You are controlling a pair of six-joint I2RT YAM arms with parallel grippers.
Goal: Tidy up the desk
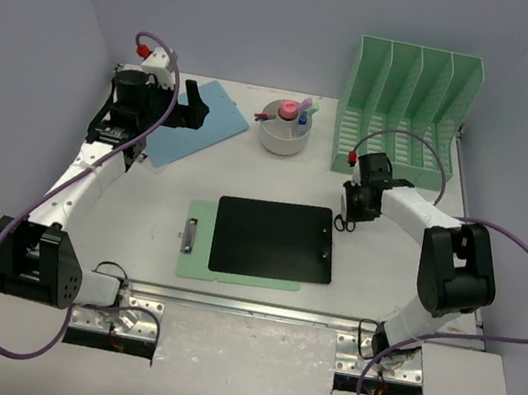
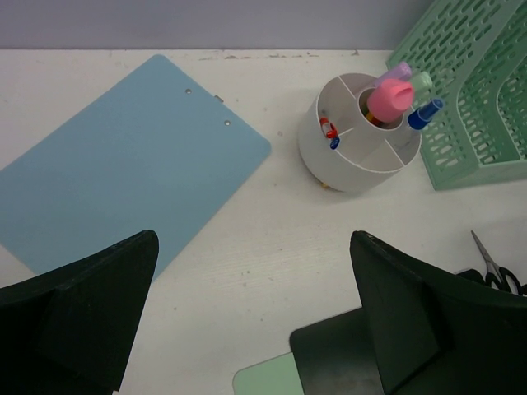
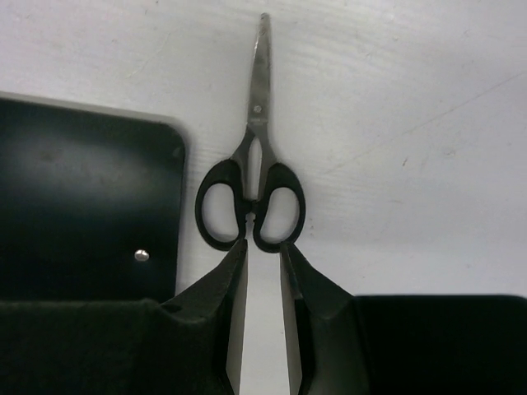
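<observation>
Black clipboard hides most of green clipboard.

Pale lavender walls are boxing in the off-white desk at back + both sides. Soft, even light is falling, w/ only faint shadows.

The white left arm stretches toward 12 o'clock, its black left pincer spread wide. The white right arm bends toward 10 o'clock, its black right pincer nearly pinched together, a thin gap showing.
</observation>
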